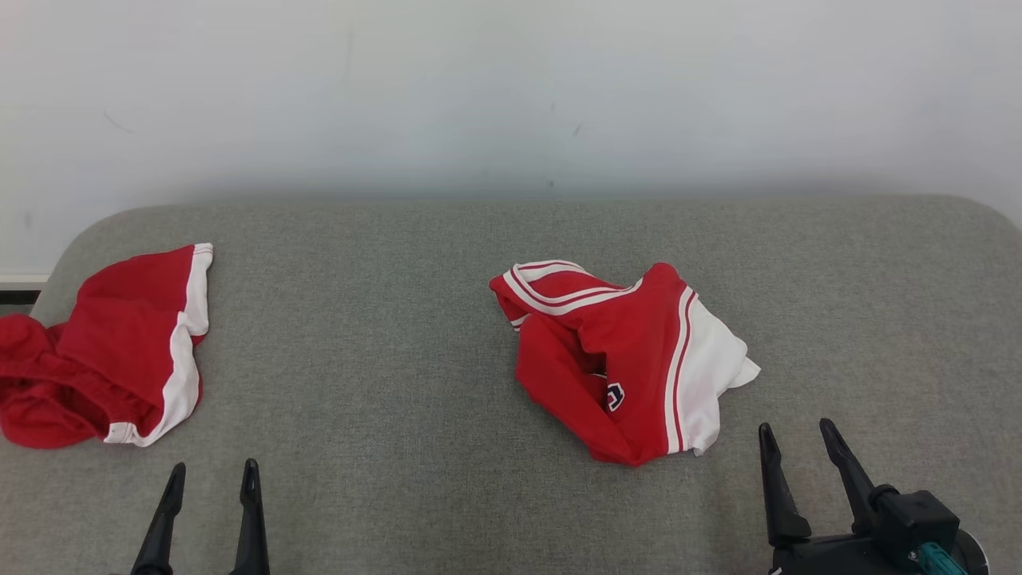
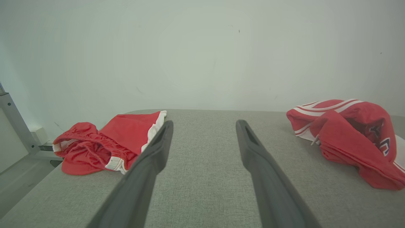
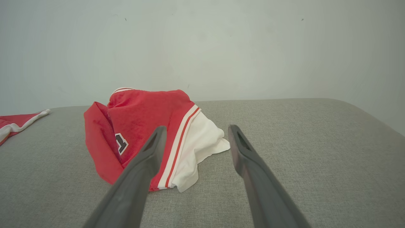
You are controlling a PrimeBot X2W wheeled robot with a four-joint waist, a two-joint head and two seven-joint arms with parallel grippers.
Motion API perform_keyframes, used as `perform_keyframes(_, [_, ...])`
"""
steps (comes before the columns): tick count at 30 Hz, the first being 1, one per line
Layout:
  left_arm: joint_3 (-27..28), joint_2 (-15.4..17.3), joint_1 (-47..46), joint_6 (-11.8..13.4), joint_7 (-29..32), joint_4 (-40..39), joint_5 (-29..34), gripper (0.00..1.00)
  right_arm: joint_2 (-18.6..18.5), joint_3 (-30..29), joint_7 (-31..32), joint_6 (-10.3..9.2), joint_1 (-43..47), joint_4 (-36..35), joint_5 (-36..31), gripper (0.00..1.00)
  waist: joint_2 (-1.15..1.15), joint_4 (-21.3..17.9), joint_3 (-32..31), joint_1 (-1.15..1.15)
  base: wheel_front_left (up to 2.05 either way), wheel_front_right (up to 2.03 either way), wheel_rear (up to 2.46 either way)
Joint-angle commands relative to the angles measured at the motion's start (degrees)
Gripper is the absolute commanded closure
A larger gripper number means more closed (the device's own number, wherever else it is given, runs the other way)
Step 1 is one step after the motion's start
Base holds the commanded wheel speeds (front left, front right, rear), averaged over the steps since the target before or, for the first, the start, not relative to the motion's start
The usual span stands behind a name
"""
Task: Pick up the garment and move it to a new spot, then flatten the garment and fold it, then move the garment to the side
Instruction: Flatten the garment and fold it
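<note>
Grey fabric-covered bench [image 1: 383, 335], far corners rounded, set against a plain white wall [image 1: 511, 88] that bears a few small dark marks. Red shorts [image 1: 112, 351] with white side trim lie crumpled near the bench's left edge. A grey metal strut [image 2: 14, 125] stands beyond that edge.

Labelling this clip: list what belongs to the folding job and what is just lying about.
Job: crumpled red-and-white jersey at centre, likely; left gripper, open; right gripper, open; grey padded table.
Lying about: red shorts at the table's left edge.
</note>
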Motion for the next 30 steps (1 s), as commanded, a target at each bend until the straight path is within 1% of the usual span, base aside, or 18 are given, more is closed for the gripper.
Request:
perform_keyframes(1, [0.4,-0.2,-0.2,-0.3,-0.2,0.1,0.6,0.00,-0.1,-0.2,-0.2,-0.12,-0.2,0.1,-0.1,0.00,0.00,0.0,0.0,0.00,0.00,0.00,0.00])
perform_keyframes(13, [1.2,-0.9,-0.1,-1.2,-0.2,0.5,2.0,0.00,-0.1,-0.1,-0.4,-0.12,-0.3,0.5,0.1,0.00,0.00,0.3,-0.2,0.00,0.00,0.00,0.00])
perform_keyframes(17, [1.3,-1.0,-0.5,-1.3,-0.2,0.6,2.1,0.00,-0.1,0.0,0.2,-0.12,-2.0,0.3,-0.9,0.00,0.00,0.5,0.2,0.00,0.00,0.00,0.00])
perform_keyframes(20, [1.2,-1.2,-1.2,-1.5,-0.2,0.6,2.1,0.00,-0.3,-0.1,0.9,-0.12,-4.8,0.2,-2.4,0.00,0.00,0.8,1.0,0.00,0.00,0.00,0.00])
perform_keyframes(24, [0.9,-1.4,-2.2,-1.8,-0.2,0.8,2.1,0.00,-1.8,-0.3,2.7,-0.12,-9.8,1.7,-3.1,0.00,0.00,1.6,2.4,0.00,0.00,0.00,0.00])
perform_keyframes(30, [0.0,-1.7,-4.3,-2.0,-0.2,1.5,1.8,0.00,-5.1,-0.6,5.9,-0.12,-18.3,8.0,-2.9,0.00,0.00,3.5,5.0,0.00,0.00,0.00,0.00])
